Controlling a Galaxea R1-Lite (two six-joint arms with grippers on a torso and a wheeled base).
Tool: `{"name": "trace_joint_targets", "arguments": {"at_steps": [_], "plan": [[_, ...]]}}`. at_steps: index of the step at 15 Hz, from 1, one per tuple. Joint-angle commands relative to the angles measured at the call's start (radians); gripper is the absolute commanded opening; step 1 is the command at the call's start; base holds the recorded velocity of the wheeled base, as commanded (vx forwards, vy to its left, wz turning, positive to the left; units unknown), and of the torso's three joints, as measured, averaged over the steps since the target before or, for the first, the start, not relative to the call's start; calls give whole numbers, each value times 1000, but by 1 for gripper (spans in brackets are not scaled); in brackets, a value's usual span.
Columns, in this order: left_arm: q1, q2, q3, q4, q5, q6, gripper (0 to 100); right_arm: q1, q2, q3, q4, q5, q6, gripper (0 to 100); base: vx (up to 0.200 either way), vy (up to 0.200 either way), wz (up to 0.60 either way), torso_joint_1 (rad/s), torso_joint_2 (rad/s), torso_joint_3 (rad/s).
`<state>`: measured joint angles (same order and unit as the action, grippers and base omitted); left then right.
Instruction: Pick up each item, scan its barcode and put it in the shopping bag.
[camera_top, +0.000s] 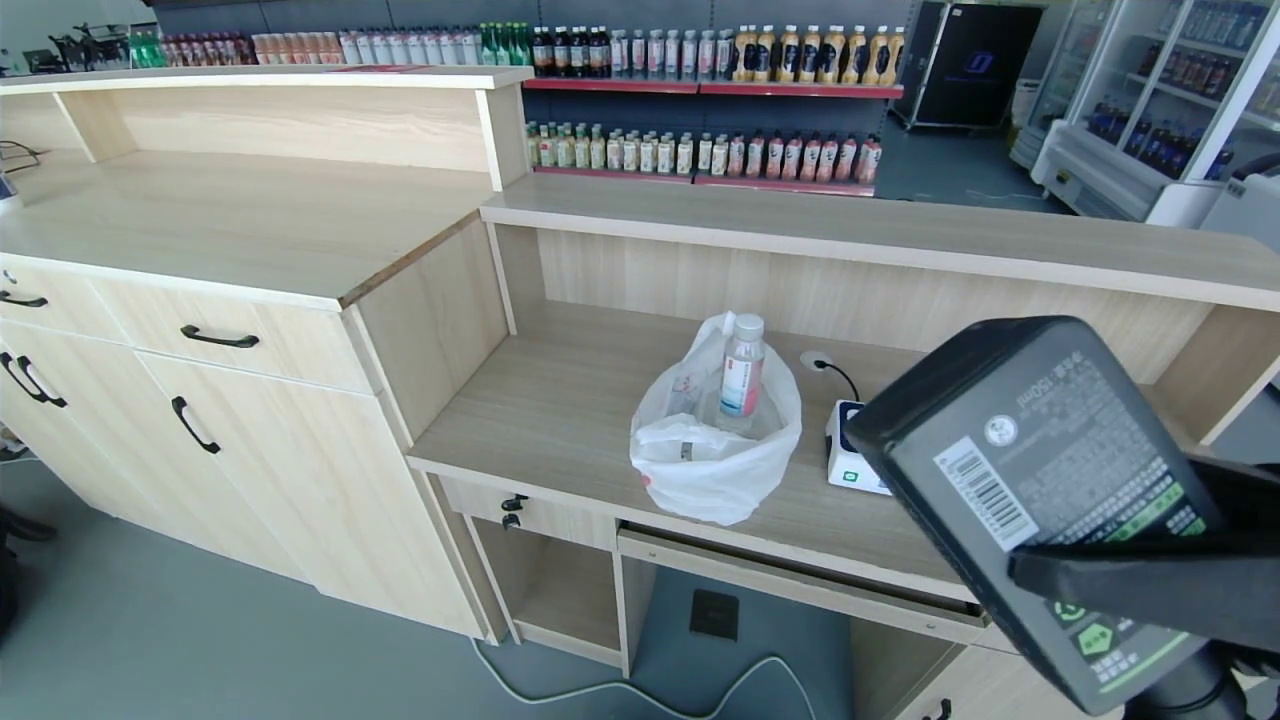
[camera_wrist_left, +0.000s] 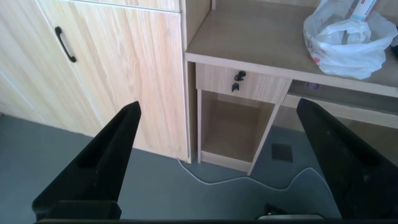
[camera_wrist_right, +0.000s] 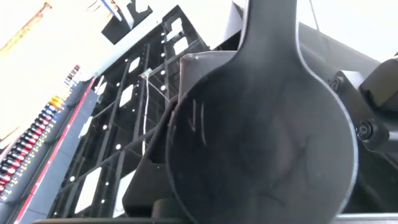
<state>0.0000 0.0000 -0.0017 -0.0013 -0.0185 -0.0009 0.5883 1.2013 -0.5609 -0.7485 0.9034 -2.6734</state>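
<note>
The right hand (camera_top: 1130, 590) was clamped on the black bottle (camera_top: 1040, 470). I think its barcode (camera_top: 985, 490) should face the scanner (camera_top: 850, 450) beside the shopping bag (camera_top: 715, 455). The left hand (camera_wrist_left: 219, 106) was apart, holding nothing.

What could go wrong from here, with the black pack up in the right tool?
1. The barcode on the black pack faces up toward the head camera, not the scanner; unless it is turned, the scan may miss.
2. The right tool grips the tilted pack toward one end, so it might slip.
3. The shopping bag is slumped, with a bottle standing in it; the pack could tip the bottle or snag the rim.
</note>
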Motion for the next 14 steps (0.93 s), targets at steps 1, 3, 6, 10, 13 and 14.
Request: {"name": "trace_joint_targets", "arguments": {"at_steps": [1,3,6,10,13,14], "plan": [[0,0,0,0,0,-1,100,-2,-14,1,0,3,4,0,0,0,0,0,0,0],[0,0,0,0,0,-1,100,-2,-16,6,1,5,6,0,0,0,0,0,0,0],[0,0,0,0,0,1,100,-2,-32,15,44,23,4,0,0,0,0,0,0,0],[0,0,0,0,0,-1,100,-16,-54,13,103,55,-16,0,0,0,0,0,0,0],[0,0,0,0,-1,-1,100,-51,-66,15,103,71,-16,0,0,0,0,0,0,0],[0,0,0,0,0,-1,100,-51,-66,15,103,71,-16,0,0,0,0,0,0,0]]}}
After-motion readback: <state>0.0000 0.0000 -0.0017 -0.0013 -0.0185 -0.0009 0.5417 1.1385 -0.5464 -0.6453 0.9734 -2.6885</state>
